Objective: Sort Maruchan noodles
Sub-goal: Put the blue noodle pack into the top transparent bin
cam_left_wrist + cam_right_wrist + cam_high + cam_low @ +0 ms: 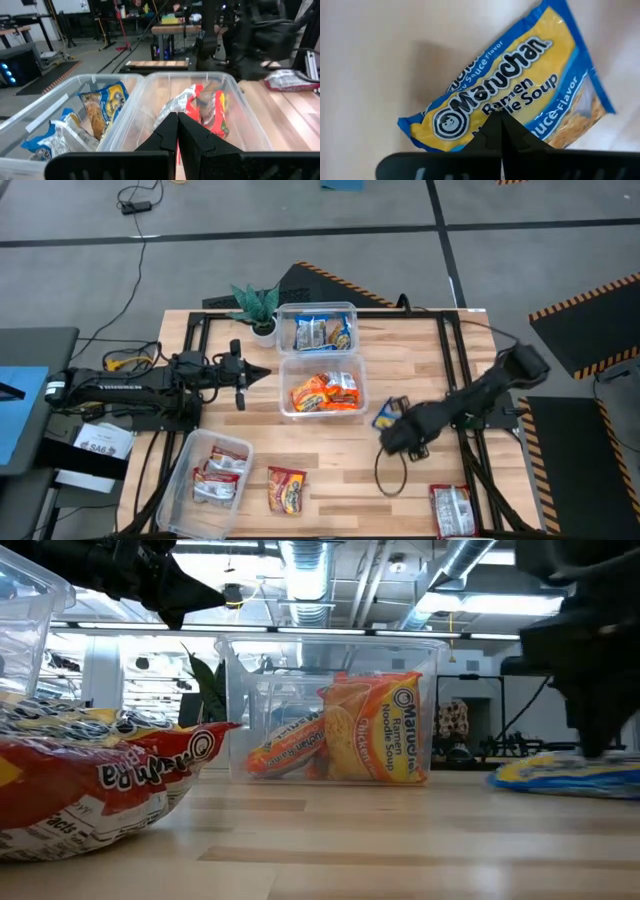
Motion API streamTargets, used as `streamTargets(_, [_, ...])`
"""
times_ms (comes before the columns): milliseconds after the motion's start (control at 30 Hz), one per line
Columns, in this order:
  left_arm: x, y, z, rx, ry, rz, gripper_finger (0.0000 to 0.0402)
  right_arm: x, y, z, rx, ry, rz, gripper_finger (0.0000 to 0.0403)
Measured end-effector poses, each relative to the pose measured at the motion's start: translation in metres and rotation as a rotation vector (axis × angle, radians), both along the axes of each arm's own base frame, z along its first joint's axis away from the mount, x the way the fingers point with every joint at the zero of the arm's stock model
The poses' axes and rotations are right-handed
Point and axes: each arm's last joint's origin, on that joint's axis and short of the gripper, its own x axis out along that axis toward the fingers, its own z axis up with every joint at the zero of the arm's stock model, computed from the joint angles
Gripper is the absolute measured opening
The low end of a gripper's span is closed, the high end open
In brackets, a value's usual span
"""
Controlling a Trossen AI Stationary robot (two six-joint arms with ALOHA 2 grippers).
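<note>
- While the right claw [392, 432] hangs just over a blue-and-yellow noodle packet [389, 413] on the wooden counter [420, 360], its two fingers are pressed together with nothing between them; from that state it cannot take the packet, and coming down clenched would likely only push or crumple the slippery wrapper.
- Beyond that claw, toward the counter's middle, sits the tub of orange packets [322, 392]; past it is the tub of blue packets [318, 330], probably where this one belongs; a careless carry could drop it into the nearer tub instead.
- Off to the side of the right claw, near the counter's edge, lies a red-and-silver packet [452, 508]; a sweeping arm could knock it off.
- Clenched and empty too, the left claw [262, 372] waits just beside the two tubs; both arms reaching there at once could collide.
- Farther off lie a loose red packet [287, 488] and a third tub [208, 470] holding red-and-silver packets, not yet in anyone's way.
</note>
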Motion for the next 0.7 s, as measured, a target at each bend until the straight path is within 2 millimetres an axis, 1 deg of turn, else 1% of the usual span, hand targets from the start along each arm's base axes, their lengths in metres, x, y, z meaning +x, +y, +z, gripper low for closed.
streamTargets(133, [0.0, 0.0, 0.001, 0.005, -0.004, 0.0, 0.0, -0.012, -0.031, -0.004, -0.032, -0.165, -0.107, 0.0008])
streamTargets(233, [0.0, 0.0, 0.001, 0.007, -0.004, 0.0, 0.0, -0.017, -0.053, -0.006, -0.066, -0.241, -0.195, 0.0008])
streamTargets(367, [0.0, 0.0, 0.001, 0.008, -0.004, 0.0, 0.0, -0.02, -0.083, -0.006, -0.157, -0.281, -0.324, 0.0008])
streamTargets(433, [0.0, 0.0, 0.001, 0.008, -0.004, 0.0, 0.0, -0.021, -0.098, -0.006, -0.186, -0.274, -0.396, 0.0008])
streamTargets(600, [0.0, 0.0, 0.001, 0.008, -0.004, 0.0, 0.0, -0.022, -0.137, -0.006, -0.224, -0.256, -0.534, 0.0008])
streamTargets(700, [0.0, 0.0, 0.001, 0.009, -0.004, 0.0, 0.0, -0.022, -0.16, -0.006, -0.241, -0.284, -0.606, 0.0008])
